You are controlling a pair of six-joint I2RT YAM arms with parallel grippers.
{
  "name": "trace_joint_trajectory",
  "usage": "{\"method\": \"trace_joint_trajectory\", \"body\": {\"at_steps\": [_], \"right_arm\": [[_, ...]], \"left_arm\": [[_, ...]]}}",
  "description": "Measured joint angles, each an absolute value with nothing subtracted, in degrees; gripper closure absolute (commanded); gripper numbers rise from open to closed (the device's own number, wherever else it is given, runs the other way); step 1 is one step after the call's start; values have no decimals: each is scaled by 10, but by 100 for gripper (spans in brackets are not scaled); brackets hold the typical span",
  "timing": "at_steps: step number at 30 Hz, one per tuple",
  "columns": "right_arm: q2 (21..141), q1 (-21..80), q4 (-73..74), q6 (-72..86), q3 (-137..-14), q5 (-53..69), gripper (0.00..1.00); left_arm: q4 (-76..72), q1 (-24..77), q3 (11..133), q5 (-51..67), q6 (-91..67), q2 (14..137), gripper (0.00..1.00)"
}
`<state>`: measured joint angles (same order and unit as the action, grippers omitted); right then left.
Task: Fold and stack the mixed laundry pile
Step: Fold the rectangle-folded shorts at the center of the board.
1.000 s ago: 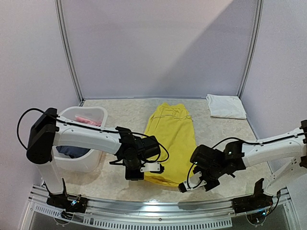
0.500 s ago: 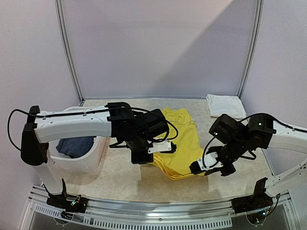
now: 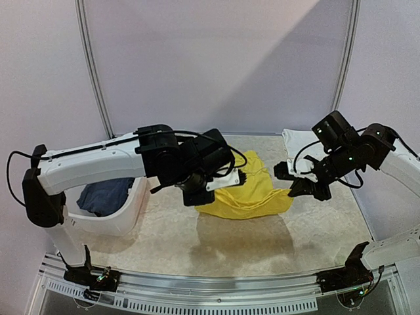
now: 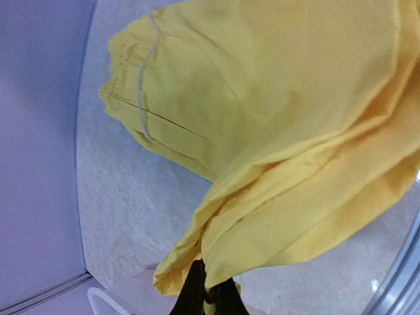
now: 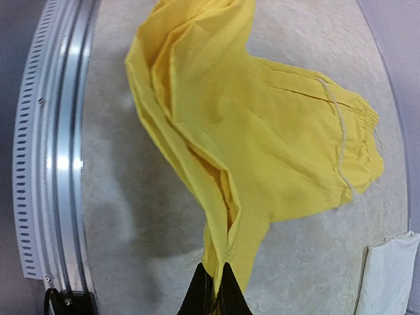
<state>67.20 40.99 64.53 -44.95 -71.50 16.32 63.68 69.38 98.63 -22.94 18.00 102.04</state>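
The bright yellow shorts point(image 3: 252, 193) hang between my two grippers above the middle of the table, their waistband end still lying on the table toward the back. My left gripper point(image 3: 237, 177) is shut on one hem corner of the shorts point(image 4: 275, 151). My right gripper point(image 3: 289, 190) is shut on the other hem corner of the shorts point(image 5: 262, 125). A folded white T-shirt point(image 3: 308, 144) lies at the back right. A dark navy piece point(image 3: 105, 195) lies in the white basket point(image 3: 125, 220) at the left. The pink piece is hidden.
The basket stands at the left edge beside my left arm. The metal rail point(image 3: 210, 292) runs along the table's near edge and also shows in the right wrist view point(image 5: 56, 151). Pale walls close the back and both sides.
Both grippers have lifted the near end of the yellow shorts and carried it up and toward the back, folding it over the waistband end. My right arm rose and moved slightly to the right.
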Motion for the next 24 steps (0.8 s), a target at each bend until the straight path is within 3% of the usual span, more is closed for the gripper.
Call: {"method": "trace_joint_trajectory", "body": {"at_steps": [7, 13, 24], "right_arm": [[764, 277, 533, -413, -731, 156, 100], [883, 237, 431, -368, -769, 139, 100], [1158, 172, 342, -289, -1003, 143, 100]], "left_arm": [[535, 601, 1095, -293, 197, 1120, 100], [504, 537, 1198, -326, 198, 1254, 100], [439, 437, 1341, -316, 132, 1398, 100]]}}
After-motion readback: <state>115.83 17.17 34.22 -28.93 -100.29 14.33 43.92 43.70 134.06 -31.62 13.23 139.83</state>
